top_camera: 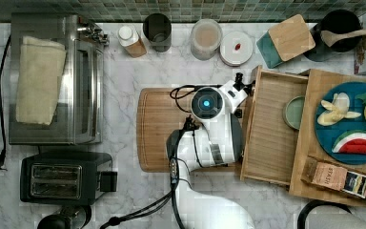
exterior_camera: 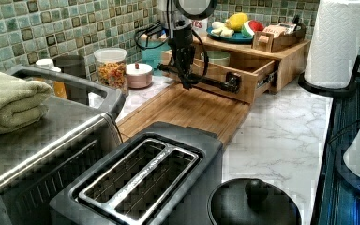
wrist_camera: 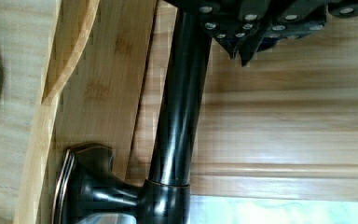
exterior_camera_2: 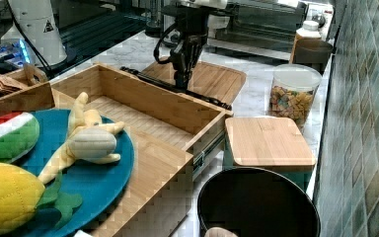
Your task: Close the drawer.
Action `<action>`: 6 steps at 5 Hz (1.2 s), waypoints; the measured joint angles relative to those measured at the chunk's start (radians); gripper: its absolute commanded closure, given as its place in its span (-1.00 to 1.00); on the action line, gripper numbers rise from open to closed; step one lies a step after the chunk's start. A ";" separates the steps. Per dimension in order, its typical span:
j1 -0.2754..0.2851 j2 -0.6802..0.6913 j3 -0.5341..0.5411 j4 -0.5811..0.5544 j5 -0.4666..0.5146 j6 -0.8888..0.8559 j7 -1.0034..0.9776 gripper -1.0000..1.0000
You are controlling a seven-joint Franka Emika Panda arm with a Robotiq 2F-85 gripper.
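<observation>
Top view: the wide light-wood drawer is pulled out toward the top view's left, partly over the rounded wooden cutting board, with a pale green bowl inside. The white arm covers the claw here.

Left view: the black gripper hangs right at the long black bar handle.

Right view: same spot, gripper against the bar.

Wrist view: the handle up close, fingertips narrowed beside it; can't tell if they're gripping it.
</observation>
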 measured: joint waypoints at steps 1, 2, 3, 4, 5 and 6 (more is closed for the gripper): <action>-0.019 -0.002 -0.034 0.000 0.000 -0.008 -0.104 1.00; -0.053 0.007 -0.067 0.010 0.044 0.000 -0.218 1.00; -0.148 0.019 -0.049 0.031 0.049 -0.006 -0.257 1.00; -0.220 0.048 -0.059 0.068 0.087 -0.005 -0.272 1.00; -0.233 0.079 -0.069 0.117 0.119 -0.041 -0.330 1.00; -0.233 0.096 -0.069 0.150 0.141 -0.087 -0.422 1.00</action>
